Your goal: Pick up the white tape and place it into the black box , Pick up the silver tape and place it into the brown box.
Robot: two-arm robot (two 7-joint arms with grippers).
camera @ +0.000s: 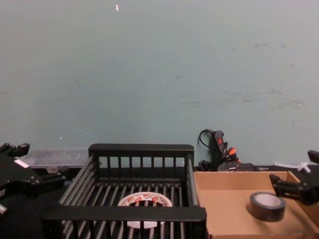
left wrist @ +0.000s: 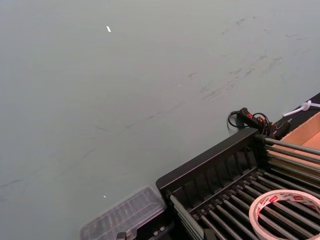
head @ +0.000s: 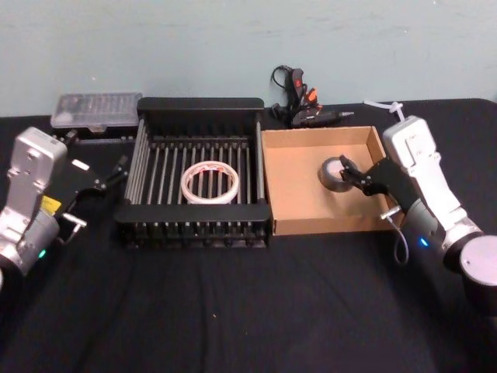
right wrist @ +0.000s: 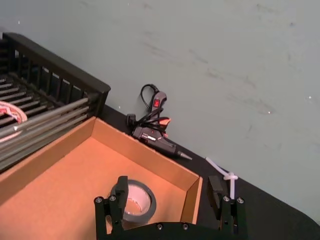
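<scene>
Black cloth tabletop: right gripper (head: pixel 359 177) fingers released beside silver tape (camera: pixel 267 205); left gripper (head: pixel 109 175) fingers indiscernible.

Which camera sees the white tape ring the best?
The head view: the whole white tape shows from above, lying flat on the floor of the black box. The chest view sees it side-on behind the front rail, partly hidden. Each wrist view catches an edge piece of it.

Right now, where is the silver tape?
The silver tape lies flat in the brown box, toward its right wall, just beside the open right gripper.
</scene>
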